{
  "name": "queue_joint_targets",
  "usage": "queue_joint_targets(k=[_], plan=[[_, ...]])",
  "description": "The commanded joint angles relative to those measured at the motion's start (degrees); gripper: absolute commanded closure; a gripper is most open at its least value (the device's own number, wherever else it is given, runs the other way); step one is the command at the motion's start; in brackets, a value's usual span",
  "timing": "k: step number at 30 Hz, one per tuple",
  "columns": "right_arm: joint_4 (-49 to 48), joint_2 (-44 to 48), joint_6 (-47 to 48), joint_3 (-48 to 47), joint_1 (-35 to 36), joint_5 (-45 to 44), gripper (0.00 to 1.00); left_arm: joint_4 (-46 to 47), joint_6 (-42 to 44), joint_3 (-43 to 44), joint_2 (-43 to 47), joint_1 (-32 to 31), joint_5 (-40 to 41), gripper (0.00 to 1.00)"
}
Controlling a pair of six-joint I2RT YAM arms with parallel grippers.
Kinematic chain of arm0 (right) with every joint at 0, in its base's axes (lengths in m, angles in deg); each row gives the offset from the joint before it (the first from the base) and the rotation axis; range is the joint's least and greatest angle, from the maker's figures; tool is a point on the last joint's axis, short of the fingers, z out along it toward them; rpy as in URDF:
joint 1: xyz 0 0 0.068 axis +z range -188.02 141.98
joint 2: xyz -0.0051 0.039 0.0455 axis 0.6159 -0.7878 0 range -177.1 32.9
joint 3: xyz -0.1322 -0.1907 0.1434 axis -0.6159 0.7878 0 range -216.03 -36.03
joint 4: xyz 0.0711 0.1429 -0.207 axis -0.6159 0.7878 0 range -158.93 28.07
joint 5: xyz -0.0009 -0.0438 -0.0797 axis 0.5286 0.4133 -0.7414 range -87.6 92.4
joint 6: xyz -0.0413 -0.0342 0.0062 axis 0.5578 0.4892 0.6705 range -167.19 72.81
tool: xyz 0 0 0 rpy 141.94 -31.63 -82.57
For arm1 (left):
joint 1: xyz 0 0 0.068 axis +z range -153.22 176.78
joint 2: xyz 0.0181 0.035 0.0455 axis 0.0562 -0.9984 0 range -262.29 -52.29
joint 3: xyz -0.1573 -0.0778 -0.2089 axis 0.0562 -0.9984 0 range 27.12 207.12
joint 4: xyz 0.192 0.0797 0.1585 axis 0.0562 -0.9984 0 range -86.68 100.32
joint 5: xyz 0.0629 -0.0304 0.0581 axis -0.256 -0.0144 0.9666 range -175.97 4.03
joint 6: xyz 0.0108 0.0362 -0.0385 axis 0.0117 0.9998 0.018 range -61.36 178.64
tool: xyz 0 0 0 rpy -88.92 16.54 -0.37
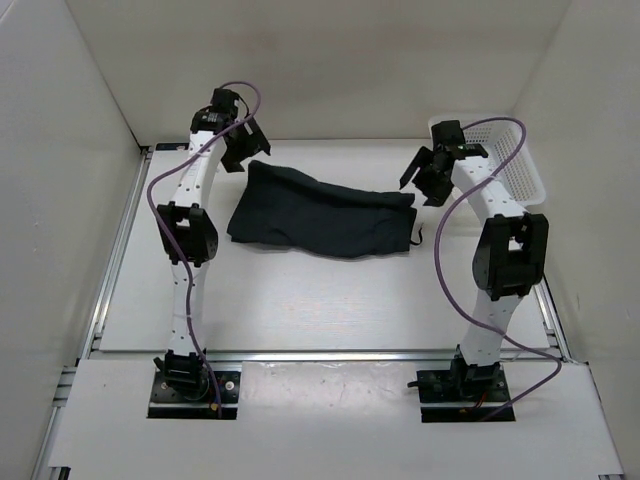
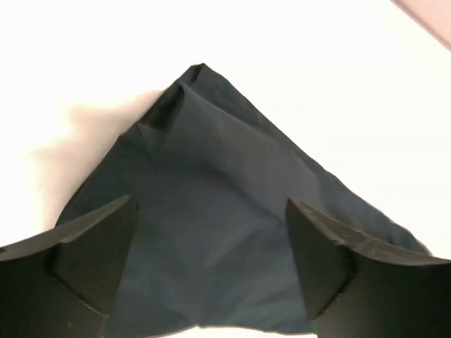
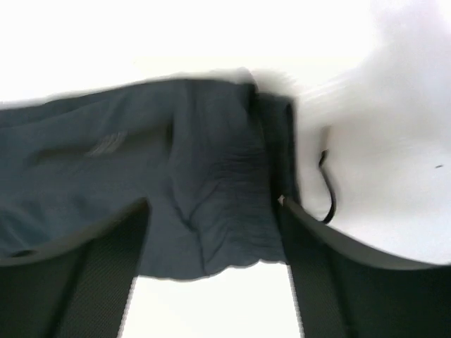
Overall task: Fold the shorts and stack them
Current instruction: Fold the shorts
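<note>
The dark navy shorts point(image 1: 320, 215) lie folded in a long band across the far middle of the table, with a drawstring point(image 1: 417, 238) trailing off the right end. My left gripper point(image 1: 243, 143) is open and empty above the shorts' far left corner point(image 2: 204, 183). My right gripper point(image 1: 423, 176) is open and empty above the right end, where the gathered waistband point(image 3: 211, 190) and the drawstring point(image 3: 328, 197) show. Neither gripper touches the fabric.
A white mesh basket point(image 1: 520, 165) stands at the far right, behind the right arm. White walls close the table on the left, back and right. The arm bases point(image 1: 190, 385) sit at the near edge.
</note>
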Motion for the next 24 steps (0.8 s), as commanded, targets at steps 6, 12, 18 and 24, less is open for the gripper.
queue_joint_targets(k=[6, 12, 18, 24], plan=[[0.20, 7.52, 0.46, 8.06, -1.41, -2.17, 0.16, 5.67, 7.57, -9.54, 10.04, 2.80, -0.56, 0.00], [-3.32, 11.76, 3.72, 20.49, -1.41, 5.63, 0.13, 4.79, 7.07, -38.94, 22.79, 4.82, -0.90, 0.00], [-6.74, 8.69, 5.13, 23.49, -1.41, 11.17, 0.00, 10.57, 5.83, -55.35, 24.39, 4.83, -6.53, 0.00], [-10.61, 2.09, 3.20, 21.56, -1.94, 14.53, 0.05, 11.91, 4.68, -53.44, 18.77, 4.83, -5.75, 0.00]])
